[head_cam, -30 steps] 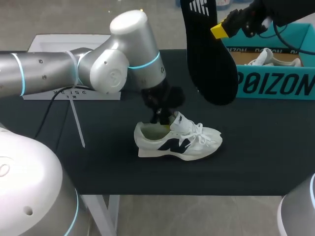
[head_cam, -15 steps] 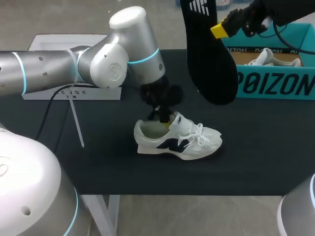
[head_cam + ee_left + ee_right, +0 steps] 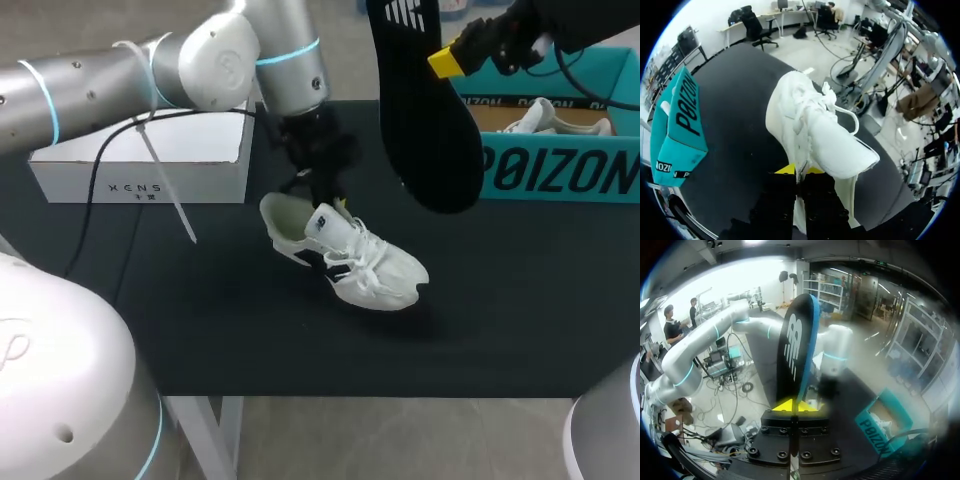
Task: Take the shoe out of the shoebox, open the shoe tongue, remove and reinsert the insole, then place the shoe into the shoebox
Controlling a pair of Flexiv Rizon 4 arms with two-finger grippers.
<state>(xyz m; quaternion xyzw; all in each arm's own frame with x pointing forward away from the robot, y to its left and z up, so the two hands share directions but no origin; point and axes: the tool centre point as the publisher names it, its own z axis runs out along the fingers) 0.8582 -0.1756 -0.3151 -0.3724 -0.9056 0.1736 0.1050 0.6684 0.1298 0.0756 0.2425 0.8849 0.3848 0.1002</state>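
Note:
A white sneaker [image 3: 345, 250] with a dark side logo hangs tilted over the black table, heel raised, toe pointing down to the right. My left gripper [image 3: 325, 203] is shut on the far side edge of its opening; in the left wrist view the shoe [image 3: 810, 125] stretches ahead of that gripper [image 3: 799, 170]. My right gripper [image 3: 447, 62] holds the black insole [image 3: 425, 110] high in the air, shut on its edge. In the right wrist view the insole [image 3: 795, 347] stands upright ahead of the gripper [image 3: 795, 405]. The teal shoebox [image 3: 560, 160] stands open at the back right with a second white shoe [image 3: 545, 118] inside.
A white box lid [image 3: 150, 155] lies at the back left of the black table [image 3: 200, 320], with a cable [image 3: 165, 180] draped across it. The teal box [image 3: 682, 125] also shows in the left wrist view, off to one side of the shoe.
My left arm has lifted the sneaker by the far side edge of its opening, raising the heel and swinging the shoe back and to the left. The right arm and insole have not moved.

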